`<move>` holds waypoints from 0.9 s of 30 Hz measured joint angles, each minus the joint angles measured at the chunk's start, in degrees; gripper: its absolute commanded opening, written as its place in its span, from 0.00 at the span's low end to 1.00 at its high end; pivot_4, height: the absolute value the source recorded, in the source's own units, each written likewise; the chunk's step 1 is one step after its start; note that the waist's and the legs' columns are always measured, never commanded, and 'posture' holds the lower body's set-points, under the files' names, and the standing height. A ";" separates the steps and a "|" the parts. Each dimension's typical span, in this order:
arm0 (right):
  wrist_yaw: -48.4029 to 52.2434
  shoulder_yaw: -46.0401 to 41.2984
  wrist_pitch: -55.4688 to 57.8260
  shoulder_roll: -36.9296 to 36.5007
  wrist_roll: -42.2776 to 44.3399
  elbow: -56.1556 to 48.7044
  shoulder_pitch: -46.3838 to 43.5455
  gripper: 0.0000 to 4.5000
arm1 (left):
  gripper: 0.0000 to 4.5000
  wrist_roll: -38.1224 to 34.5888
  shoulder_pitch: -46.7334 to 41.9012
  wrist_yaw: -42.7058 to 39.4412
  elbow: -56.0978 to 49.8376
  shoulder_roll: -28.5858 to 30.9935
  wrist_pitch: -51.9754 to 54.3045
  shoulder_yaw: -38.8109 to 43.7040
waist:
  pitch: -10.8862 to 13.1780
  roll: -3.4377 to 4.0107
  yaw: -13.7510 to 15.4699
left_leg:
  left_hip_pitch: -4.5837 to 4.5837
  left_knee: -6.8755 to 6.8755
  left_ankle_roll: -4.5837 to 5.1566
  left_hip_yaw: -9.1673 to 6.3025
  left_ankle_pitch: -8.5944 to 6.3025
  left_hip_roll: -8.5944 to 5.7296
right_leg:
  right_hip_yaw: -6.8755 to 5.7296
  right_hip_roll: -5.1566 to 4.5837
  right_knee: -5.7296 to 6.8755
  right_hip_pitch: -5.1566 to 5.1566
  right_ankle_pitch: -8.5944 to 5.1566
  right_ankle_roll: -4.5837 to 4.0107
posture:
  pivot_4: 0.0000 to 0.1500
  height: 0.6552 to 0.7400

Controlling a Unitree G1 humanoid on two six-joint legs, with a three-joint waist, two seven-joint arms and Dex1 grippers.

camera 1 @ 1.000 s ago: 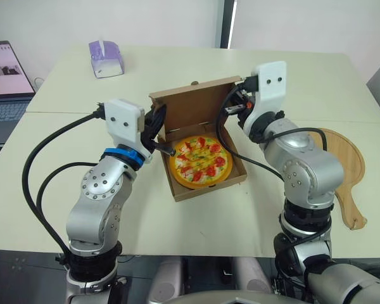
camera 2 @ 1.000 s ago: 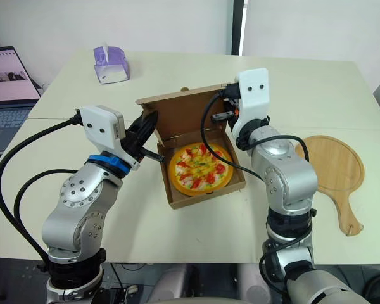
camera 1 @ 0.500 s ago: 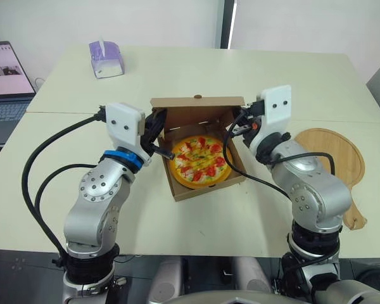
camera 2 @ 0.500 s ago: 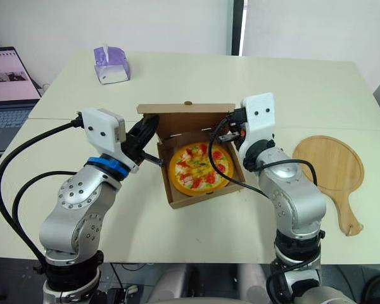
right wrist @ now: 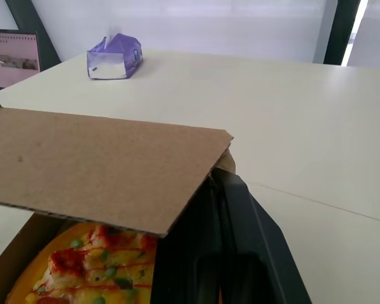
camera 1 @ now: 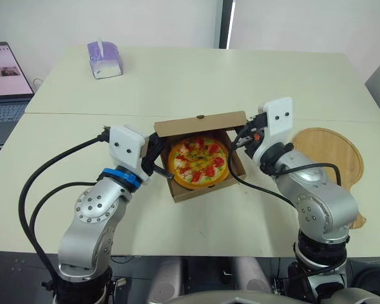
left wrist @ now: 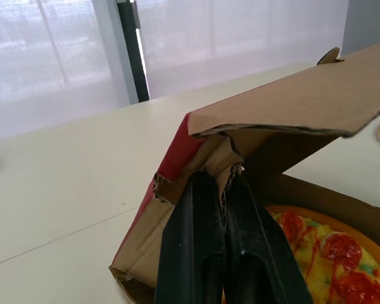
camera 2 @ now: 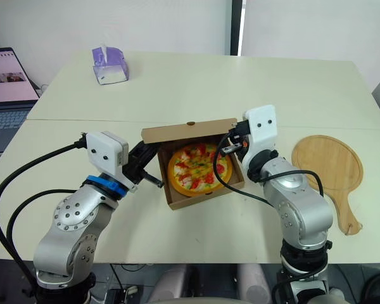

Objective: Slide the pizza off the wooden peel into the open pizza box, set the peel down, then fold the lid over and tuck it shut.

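A cream table (camera 1: pixel 196 76) of two tops joined at a seam carries a pizza box (camera 1: pixel 202 189) at its centre. A wooden peel (camera 1: pixel 332 149) lies flat at 3 o'clock, well apart from it, and a purple tissue pack (camera 1: pixel 104 60) sits at 11 o'clock.

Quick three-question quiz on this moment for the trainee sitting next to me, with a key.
1. True or false: the pizza lies on the wooden peel.
2. On the pizza box, the lid is: A) folded fully back; B) partway folded over the pizza; C) tucked shut.
3. On which side of the box does the peel lie?
Key: 1. False, it is in the box. 2. B. 3. The robot's right, flat on the table.
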 measured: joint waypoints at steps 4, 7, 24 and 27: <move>1.72 0.52 -0.72 -1.05 0.85 -0.06 0.51 0.22 | 0.00 0.65 0.62 0.00 -0.05 -0.11 -1.18 -0.80 | 0.00 0.00 0.01 | 0.00 0.00 0.01 0.00 0.00 0.00 | 0.00 0.00 0.00 0.01 0.00 0.00 | 1.00 1.00; 4.44 0.42 -0.99 -3.68 2.79 -0.72 1.50 0.46 | 0.00 1.01 0.62 0.11 -0.05 -0.17 -1.90 -1.16 | 0.00 0.00 0.05 | 0.00 0.00 0.02 0.00 -0.01 0.00 | 0.00 0.00 -0.02 0.02 0.00 0.00 | 1.00 1.00; 42.99 -1.65 -21.32 -39.38 7.77 23.64 -3.88 0.83 | 0.00 3.09 4.44 -0.19 0.44 -0.02 -6.92 -1.23 | 0.09 -0.11 0.14 | 0.90 -0.08 0.47 0.18 -0.24 0.05 | 0.08 0.07 -0.21 0.93 -0.02 0.03 | 1.00 1.00; 40.53 -0.20 -29.64 -36.63 1.59 37.74 -13.49 0.65 | 0.00 3.55 4.96 -0.23 1.33 0.01 -7.83 -1.25 | 0.10 -0.11 -0.01 | 0.96 -0.09 0.46 0.22 -0.22 0.07 | 0.13 0.12 -0.18 0.93 -0.02 0.02 | 1.00 1.00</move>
